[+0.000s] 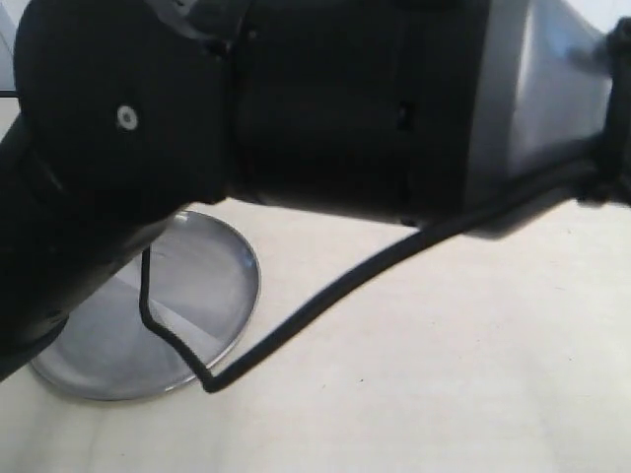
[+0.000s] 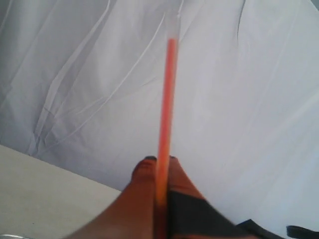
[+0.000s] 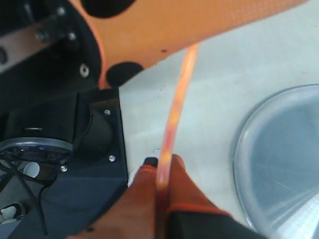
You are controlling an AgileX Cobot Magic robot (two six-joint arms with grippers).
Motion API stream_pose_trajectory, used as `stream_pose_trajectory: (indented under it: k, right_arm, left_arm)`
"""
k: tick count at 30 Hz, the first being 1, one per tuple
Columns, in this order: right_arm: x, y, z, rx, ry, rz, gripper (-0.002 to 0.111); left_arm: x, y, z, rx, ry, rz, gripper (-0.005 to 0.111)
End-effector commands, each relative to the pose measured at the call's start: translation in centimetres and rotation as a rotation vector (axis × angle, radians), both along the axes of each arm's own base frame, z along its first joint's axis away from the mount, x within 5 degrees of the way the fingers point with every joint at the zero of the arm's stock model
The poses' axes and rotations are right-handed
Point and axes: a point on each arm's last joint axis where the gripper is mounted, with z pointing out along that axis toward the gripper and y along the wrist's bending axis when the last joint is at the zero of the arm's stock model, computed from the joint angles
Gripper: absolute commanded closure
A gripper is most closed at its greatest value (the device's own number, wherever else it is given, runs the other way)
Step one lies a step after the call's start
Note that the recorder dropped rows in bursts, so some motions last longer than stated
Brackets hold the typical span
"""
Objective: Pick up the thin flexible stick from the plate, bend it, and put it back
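The thin red-orange stick (image 2: 167, 99) rises straight out from between the orange fingers of my left gripper (image 2: 160, 162), which is shut on it; its pale tip shows against the white cloth. My right gripper (image 3: 162, 163) is shut on the same stick (image 3: 177, 99), which curves up toward the left arm's orange finger (image 3: 189, 20). The steel plate (image 3: 279, 164) lies empty on the table beside the right gripper. In the exterior view the plate (image 1: 212, 286) sits at lower left, partly behind a black arm; the stick and both grippers are hidden there.
A large black arm body (image 1: 296, 99) fills the upper exterior view, and its black cable (image 1: 325, 296) loops down over the plate's edge onto the cream table (image 1: 444, 374). A black robot base (image 3: 60, 164) stands next to the right gripper. Wrinkled white cloth (image 2: 75, 74) hangs behind.
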Motion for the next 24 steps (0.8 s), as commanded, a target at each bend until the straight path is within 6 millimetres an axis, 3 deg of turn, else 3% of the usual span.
stream_pose_trajectory:
  k: [1, 5, 10, 17, 21, 24]
  right_arm:
    - [0.1, 0.2, -0.1, 0.002, -0.028, 0.003, 0.108]
    - [0.7, 1.0, -2.2, -0.042, -0.027, 0.003, 0.108]
    - [0.9, 1.5, -4.0, -0.094, 0.016, -0.003, 0.108]
    - [1.5, 1.3, -4.3, -0.106, 0.022, -0.032, 0.108]
    - [3.7, 0.4, -5.0, -0.141, 0.019, -0.186, 0.108]
    - [6.7, -1.0, -6.3, -0.209, -0.004, -0.309, 0.108]
  left_arm:
    - [0.1, 0.3, -0.1, -0.087, 0.021, 0.017, 0.106]
    - [0.1, 0.3, -0.1, -0.109, 0.025, 0.014, 0.101]
    - [0.1, 0.4, -0.1, -0.120, 0.027, 0.014, 0.076]
    - [0.2, 0.6, -0.2, -0.113, 0.033, 0.049, 0.058]
    - [0.2, 0.7, -0.3, -0.049, 0.022, 0.069, 0.055]
    - [0.2, 0.7, -0.3, -0.016, 0.016, 0.076, 0.055]
